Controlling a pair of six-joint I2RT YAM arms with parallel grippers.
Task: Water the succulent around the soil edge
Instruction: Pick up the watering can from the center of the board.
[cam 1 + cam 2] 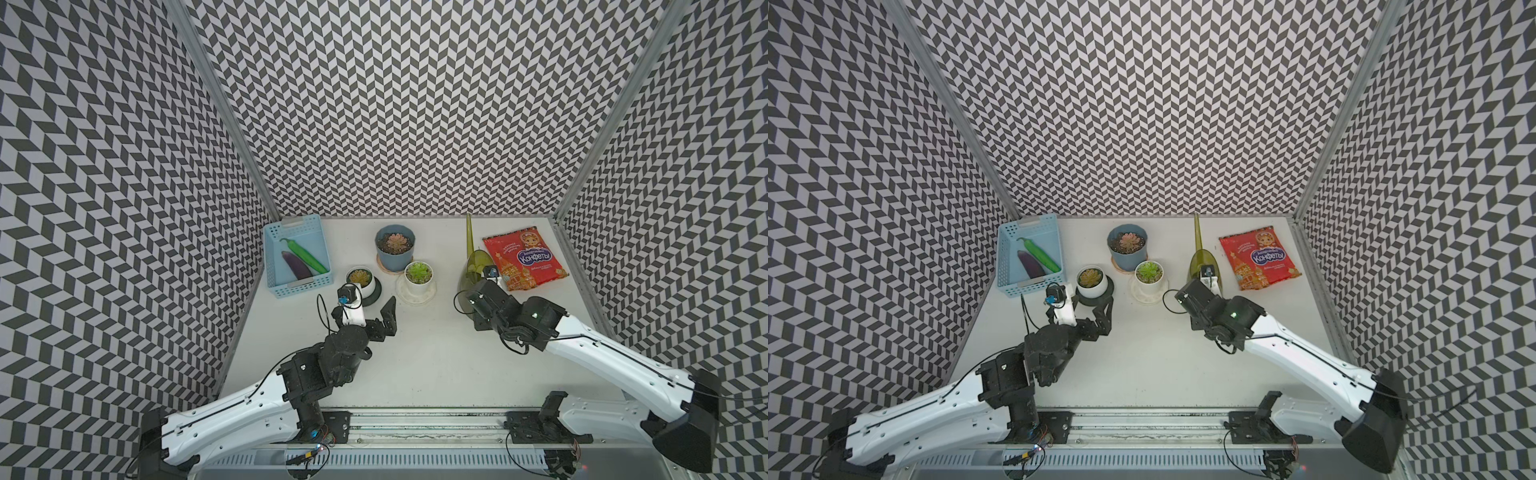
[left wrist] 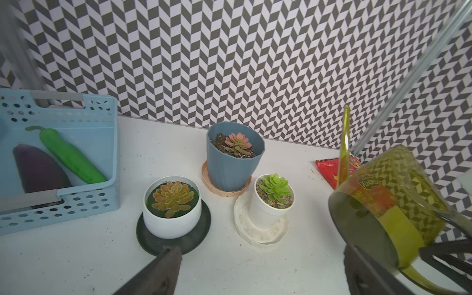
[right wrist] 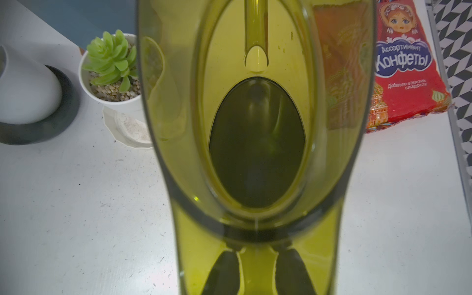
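Three pots [image 1: 419, 278] crowd left of your right gripper [image 3: 258, 273], clamped on the can [image 1: 471, 266]; left gripper [image 2: 263, 251] gapes. A careless swing lets the spout [image 1: 469, 235] topple one.

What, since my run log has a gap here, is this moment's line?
can: beside pots, not pouring | right gripper: shut on its handle | left gripper: open, empty | watering: not begun

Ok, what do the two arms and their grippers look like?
The left arm and right arm match: white link shells, black joint housings, thin black cables along them and looping at the wrists. The left gripper and right gripper have black, flat, tapering fingers. A green light shows on the right wrist housing.
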